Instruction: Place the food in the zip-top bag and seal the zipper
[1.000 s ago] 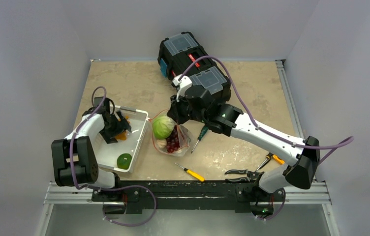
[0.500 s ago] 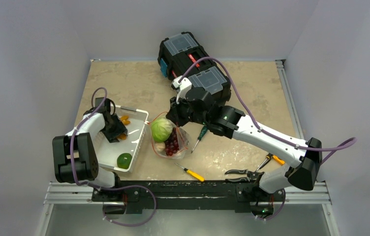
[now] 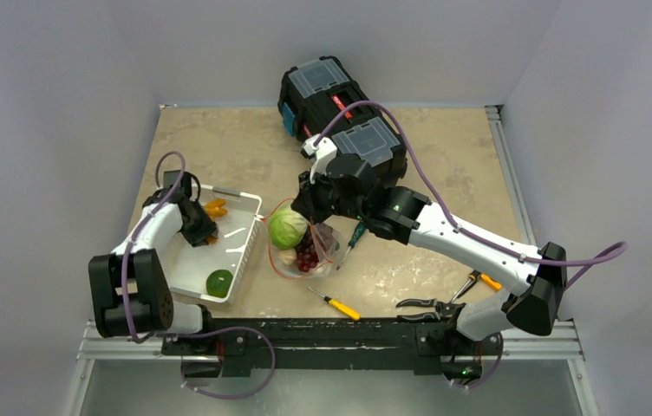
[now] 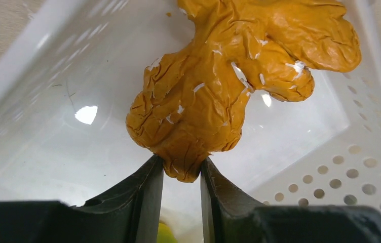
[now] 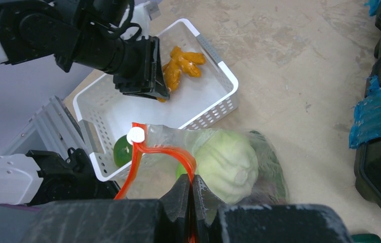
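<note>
Where the left arm reaches into the white basket point(image 3: 234, 192), the left tool point(image 4: 181, 169) has its fingers drawn narrow around the lower tip of the orange ginger root point(image 4: 229, 86), a wrinkled cluster at the basket's far end. A green round fruit point(image 3: 218, 283) lies alone at the basket's near end, well apart from the ginger root. Just beside the basket, on the table point(image 3: 218, 147), stands the zip-top bag point(image 5: 163, 139), its mouth raised. The right tool point(image 5: 191, 185) is pinched tight on the zipper point(image 5: 168, 150), the orange-red strip, which loops away from the fingers to a white tab point(image 5: 136, 134) near the basket's rim. Inside the bag, the pale green cabbage point(image 5: 226, 162) fills the upper part and purple grapes point(image 3: 307, 251) lie beneath it. A black toolbox point(image 3: 340, 104) sits at the far side of the table, behind the right arm. A yellow-handled screwdriver point(image 3: 335, 303) and pliers point(image 3: 427, 303) lie along the near edge.
</note>
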